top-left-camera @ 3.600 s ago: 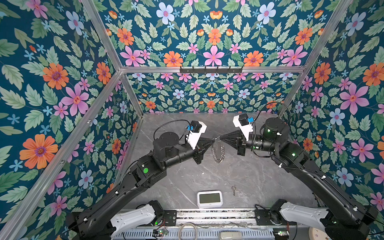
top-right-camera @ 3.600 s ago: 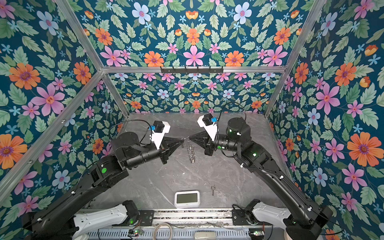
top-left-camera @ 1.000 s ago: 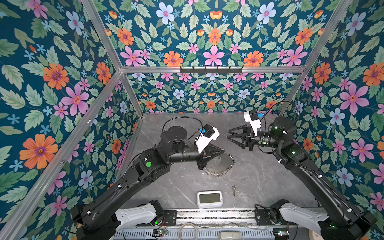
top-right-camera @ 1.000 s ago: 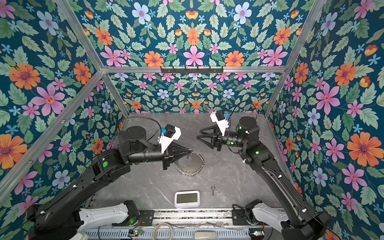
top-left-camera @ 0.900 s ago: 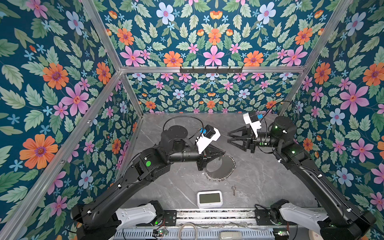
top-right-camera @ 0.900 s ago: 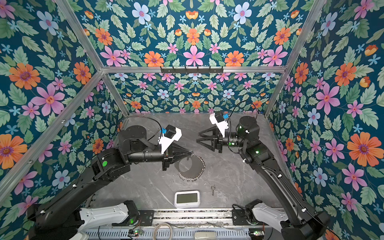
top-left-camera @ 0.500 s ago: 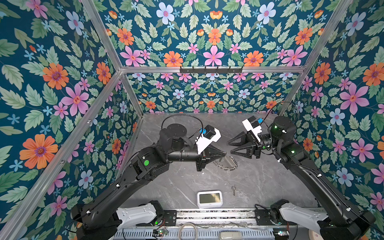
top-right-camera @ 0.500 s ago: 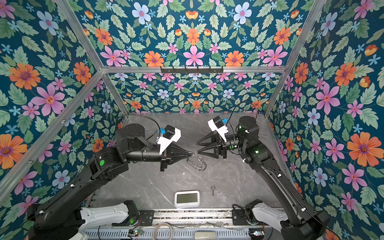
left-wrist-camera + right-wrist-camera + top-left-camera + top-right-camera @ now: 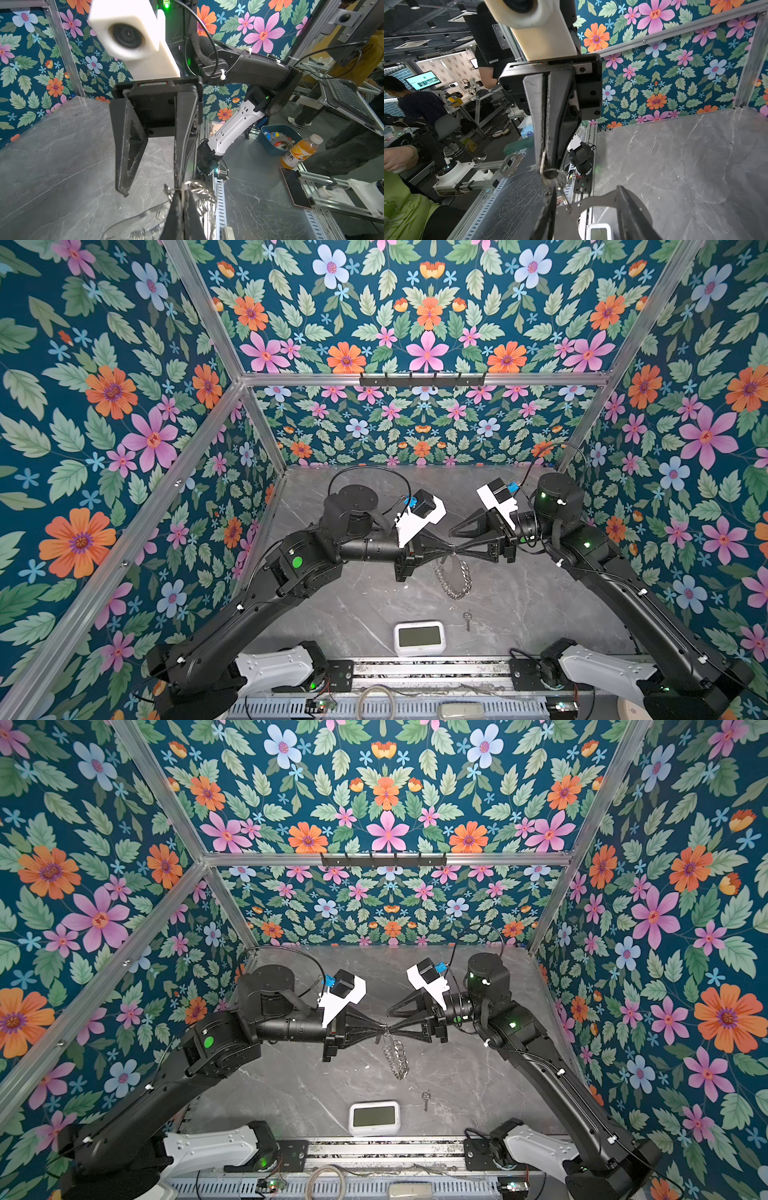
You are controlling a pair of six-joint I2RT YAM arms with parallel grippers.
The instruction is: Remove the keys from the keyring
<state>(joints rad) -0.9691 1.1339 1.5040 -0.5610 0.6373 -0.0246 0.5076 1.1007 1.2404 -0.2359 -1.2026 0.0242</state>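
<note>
The left gripper (image 9: 449,549) is pinched tight on a small ring at the top edge of the keyring (image 9: 455,580); the keyring hangs from its tip over the table (image 9: 365,610), and whether its low end touches the surface I cannot tell; the right gripper (image 9: 454,541) meets it tip to tip, jaws partly apart and holding nothing; one finger (image 9: 478,549) lies right at the pinched ring, the second stands clear; one key (image 9: 467,620) lies loose on the table, near the clock (image 9: 419,638) and apart from the keyring.
</note>
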